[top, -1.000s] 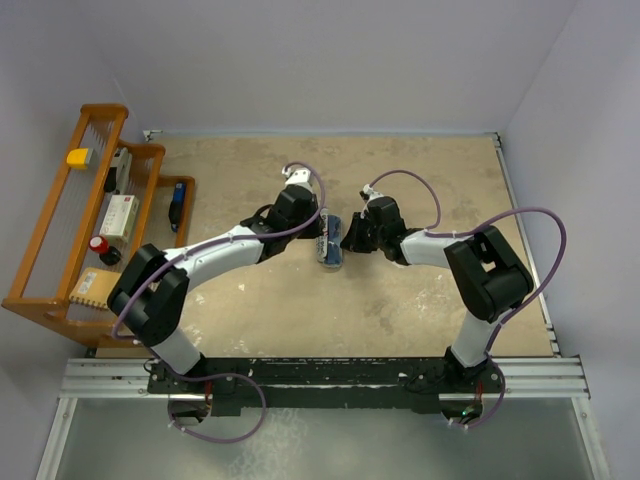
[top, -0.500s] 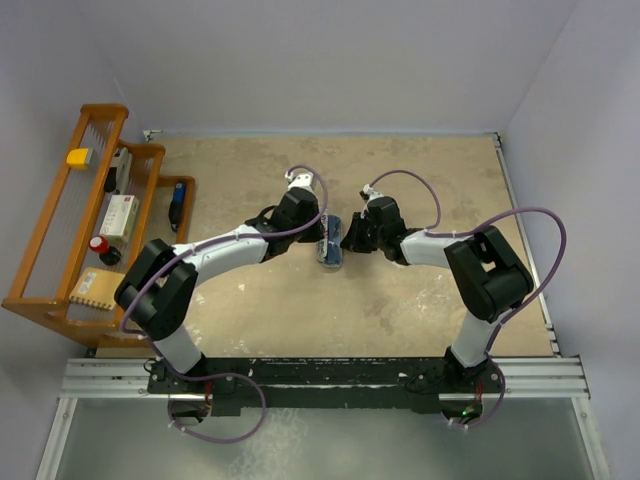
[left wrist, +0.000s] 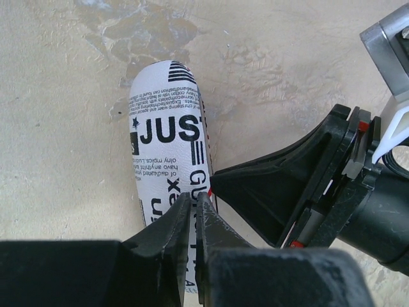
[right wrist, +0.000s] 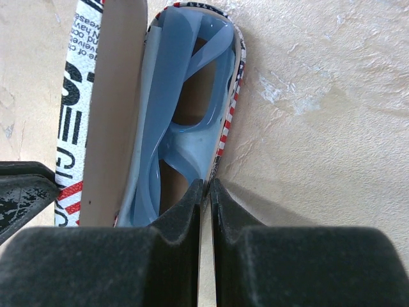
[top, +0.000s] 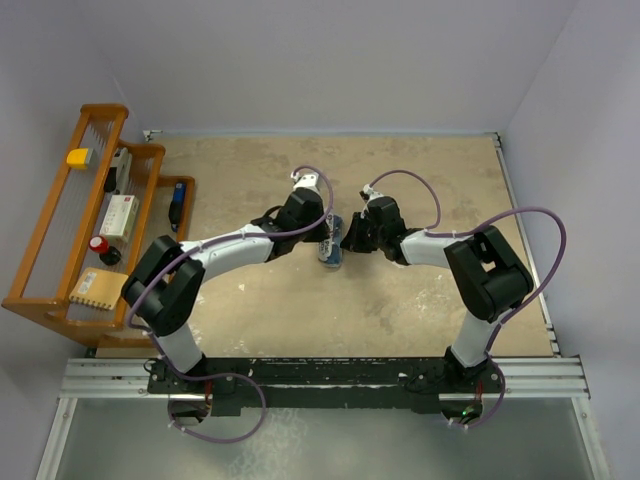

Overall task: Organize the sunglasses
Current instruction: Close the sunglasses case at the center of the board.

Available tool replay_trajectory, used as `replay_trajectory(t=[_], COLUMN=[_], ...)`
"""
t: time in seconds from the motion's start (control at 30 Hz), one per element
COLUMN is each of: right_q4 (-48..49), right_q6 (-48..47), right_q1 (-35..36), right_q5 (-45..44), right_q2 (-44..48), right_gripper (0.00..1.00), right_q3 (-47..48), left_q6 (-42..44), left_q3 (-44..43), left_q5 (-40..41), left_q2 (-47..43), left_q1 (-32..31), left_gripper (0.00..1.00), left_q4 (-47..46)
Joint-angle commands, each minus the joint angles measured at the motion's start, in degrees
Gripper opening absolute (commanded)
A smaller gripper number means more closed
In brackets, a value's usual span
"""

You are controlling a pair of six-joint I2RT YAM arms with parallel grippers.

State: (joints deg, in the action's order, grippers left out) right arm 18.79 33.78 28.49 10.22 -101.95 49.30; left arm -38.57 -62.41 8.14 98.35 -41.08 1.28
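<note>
sunglasses (right wrist: 185,96) lie folded inside the open case (right wrist: 238,70) | right gripper (right wrist: 206,192) pinched on its striped rim | left gripper (left wrist: 193,211) looks pressed against the lid's outside, view tight | tip: hold base steady, swing lid over slowly, frames tucked below rim

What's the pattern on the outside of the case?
White with black printed lettering; the case shows best in the left wrist view.

Overhead camera looks down; both wrist cameras closely share the glasses case (top: 331,251).
</note>
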Motion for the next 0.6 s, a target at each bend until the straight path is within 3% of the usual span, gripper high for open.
replay_trajectory(t=[0.0,0.57], right_q4=[0.8,0.7], right_q6=[-1.0,-0.8], right_q1=[-0.1,-0.1], right_q5=[0.7,0.7], right_q2=[-0.5,0.0], right_gripper=[0.11,0.11], right_q3=[1.5,1.2], left_q6=[-0.7,-1.4], left_q3=[-1.3,-0.6], left_q5=[-0.1,0.1], left_q2=[1.7,6.1], left_q1=[-0.8,-2.6], left_gripper=[0.04,0.03], left_q4=[-0.5,-2.0])
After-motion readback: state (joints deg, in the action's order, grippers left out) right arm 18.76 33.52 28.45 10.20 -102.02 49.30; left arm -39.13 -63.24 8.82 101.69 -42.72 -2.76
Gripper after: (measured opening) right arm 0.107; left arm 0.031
